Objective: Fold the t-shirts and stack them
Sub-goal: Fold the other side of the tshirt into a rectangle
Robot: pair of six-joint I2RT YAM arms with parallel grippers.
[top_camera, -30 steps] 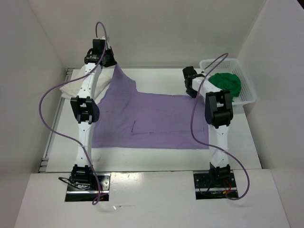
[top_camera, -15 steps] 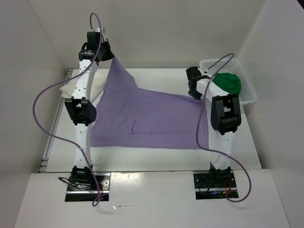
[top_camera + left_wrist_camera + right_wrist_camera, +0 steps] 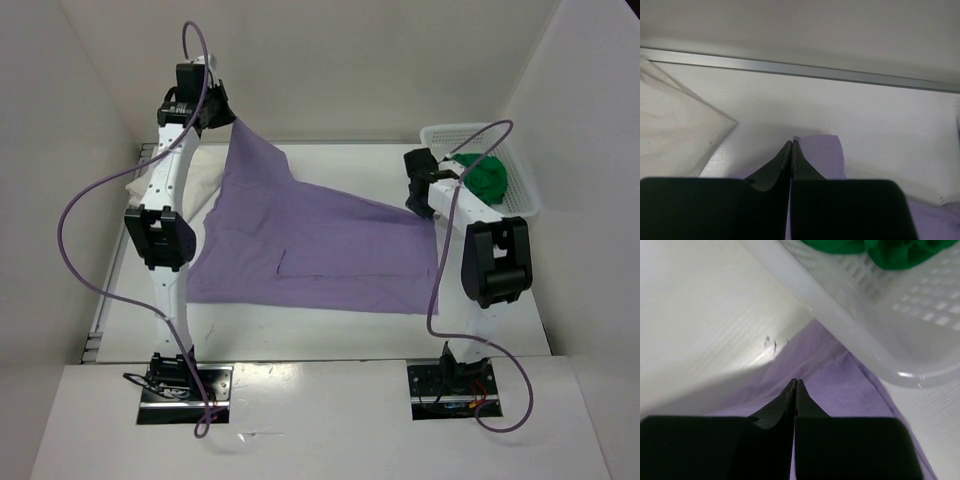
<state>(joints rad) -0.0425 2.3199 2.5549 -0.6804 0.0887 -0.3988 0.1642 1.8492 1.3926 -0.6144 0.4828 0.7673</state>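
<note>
The lavender t-shirt (image 3: pixel 310 250) is spread over the table, its two far corners pulled up off the surface. My left gripper (image 3: pixel 222 118) is shut on the far-left corner, held high near the back wall; purple cloth (image 3: pixel 822 155) shows round its closed tips (image 3: pixel 791 143). My right gripper (image 3: pixel 420 200) is shut on the far-right corner, lower, next to the basket; its closed tips (image 3: pixel 795 382) pinch the purple cloth (image 3: pixel 850 390). A cream t-shirt (image 3: pixel 150 185) lies folded at the far left (image 3: pixel 670 130). The green t-shirt (image 3: pixel 485 175) sits bunched in the basket (image 3: pixel 890 252).
A white perforated plastic basket (image 3: pixel 520 200) stands at the back right, its rim (image 3: pixel 850 335) just beyond my right gripper. White walls close in the table at the back and both sides. A metal rail (image 3: pixel 805 70) runs along the back edge.
Both grippers have risen with the lavender shirt's far corners, the left one higher and further back. The shirt's far edge now lifts off the table.
</note>
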